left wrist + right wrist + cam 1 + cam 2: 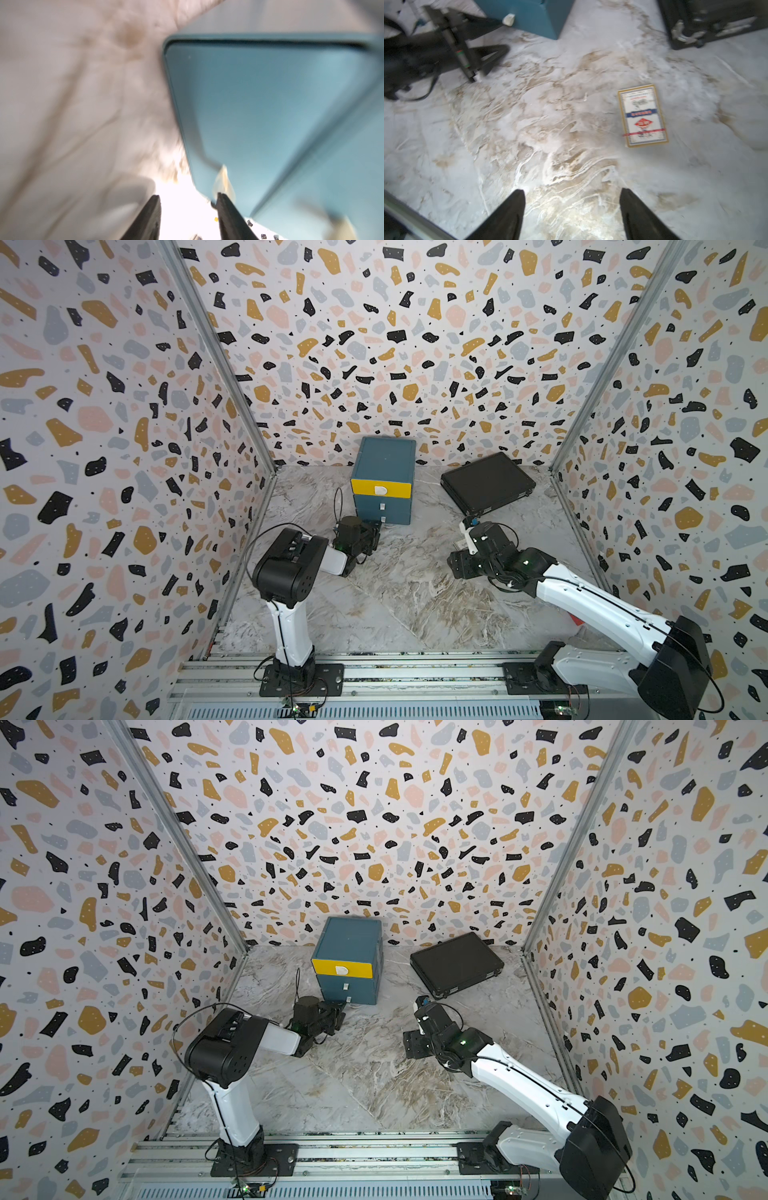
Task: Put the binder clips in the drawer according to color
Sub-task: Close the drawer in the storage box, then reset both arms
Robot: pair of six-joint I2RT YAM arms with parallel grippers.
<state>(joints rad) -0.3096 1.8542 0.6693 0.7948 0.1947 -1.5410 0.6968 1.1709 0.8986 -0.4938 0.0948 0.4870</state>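
At the drawer (pixel 383 472) foot, your left tool (pixel 188 195) stands apart by a tab (pixel 223 182); right tool (pixel 572 190) apart, empty. Miss the tab and you may shove the drawer back.

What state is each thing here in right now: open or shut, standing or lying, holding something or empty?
chest: upright, looks fully shut.
case: shut, lying flat.
card box: lying flat, printed face up.
left gripper: open, empty, close to the chest's foot.
right gripper: open, empty.
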